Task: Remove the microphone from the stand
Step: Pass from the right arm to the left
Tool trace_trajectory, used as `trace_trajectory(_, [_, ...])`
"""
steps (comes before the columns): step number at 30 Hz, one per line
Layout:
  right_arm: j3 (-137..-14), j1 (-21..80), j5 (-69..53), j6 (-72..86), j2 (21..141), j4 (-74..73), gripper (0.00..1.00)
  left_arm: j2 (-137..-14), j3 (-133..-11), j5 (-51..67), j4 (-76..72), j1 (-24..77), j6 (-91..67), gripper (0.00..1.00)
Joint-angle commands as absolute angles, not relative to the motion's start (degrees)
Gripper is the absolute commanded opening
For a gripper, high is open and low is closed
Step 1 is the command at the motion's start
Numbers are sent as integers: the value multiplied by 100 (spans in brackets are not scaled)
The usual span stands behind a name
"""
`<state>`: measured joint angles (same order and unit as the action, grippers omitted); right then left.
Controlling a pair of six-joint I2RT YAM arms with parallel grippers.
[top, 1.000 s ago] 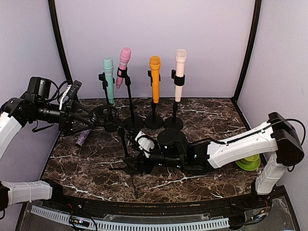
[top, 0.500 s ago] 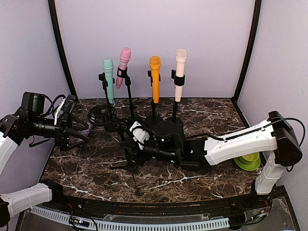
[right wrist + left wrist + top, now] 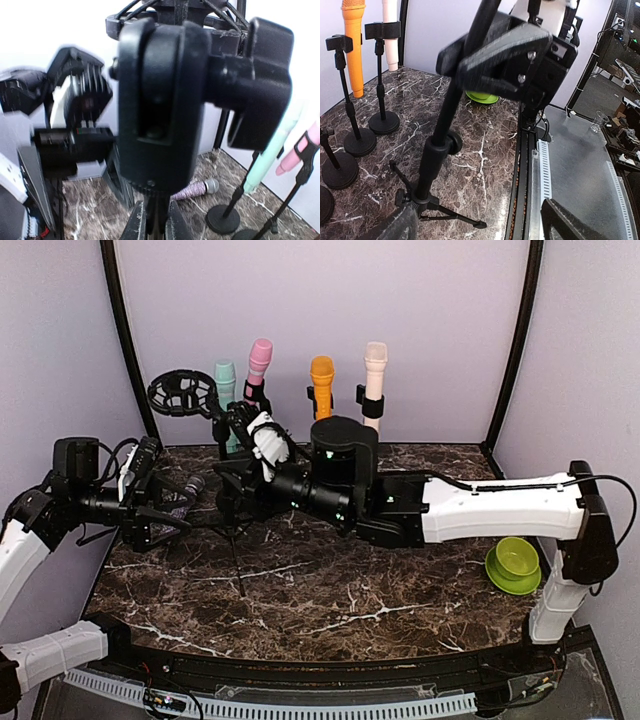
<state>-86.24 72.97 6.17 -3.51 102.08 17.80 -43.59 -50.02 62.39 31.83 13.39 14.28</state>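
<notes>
A black tripod stand (image 3: 236,502) is held upright at the left of the table, its round shock mount (image 3: 183,393) empty at the top. My right gripper (image 3: 257,445) is shut on the stand's pole (image 3: 156,220), with a finger on each side of it. The left wrist view shows that clamp (image 3: 515,60) high on the pole (image 3: 442,130). A purple glitter microphone (image 3: 196,189) with a silver head lies on the table (image 3: 330,590) behind the stand, also seen from above (image 3: 188,487). My left gripper (image 3: 168,515) hangs open and empty just left of the stand, near the microphone.
Teal (image 3: 225,380), pink (image 3: 259,358), orange (image 3: 321,390) and cream (image 3: 374,375) microphones stand in their own stands along the back wall. A green bowl (image 3: 513,562) sits at the right. The tripod's legs (image 3: 445,212) spread over the marble.
My right gripper has shut on the stand and lifted it, still upright. My left arm has barely moved, jaws slightly narrower.
</notes>
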Motion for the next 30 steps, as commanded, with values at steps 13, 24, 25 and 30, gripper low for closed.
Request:
trace_trajectory(13, [-9538, 7239, -636, 530, 10324, 2440, 0, -4895, -5118, 6916, 2800, 1463, 2222, 78])
trace_trajectory(24, [-9642, 7245, -809, 745, 10437, 2750, 0, -5096, -5164, 7137, 3096, 1808, 2365, 59])
trace_trajectory(25, [-9644, 7245, -801, 734, 10422, 2749, 0, -5105, -5161, 7149, 3204, 1817, 2441, 59])
trace_trajectory(30, [-9653, 7243, -806, 652, 10328, 2730, 0, -5079, -5107, 7106, 3533, 1827, 2633, 57])
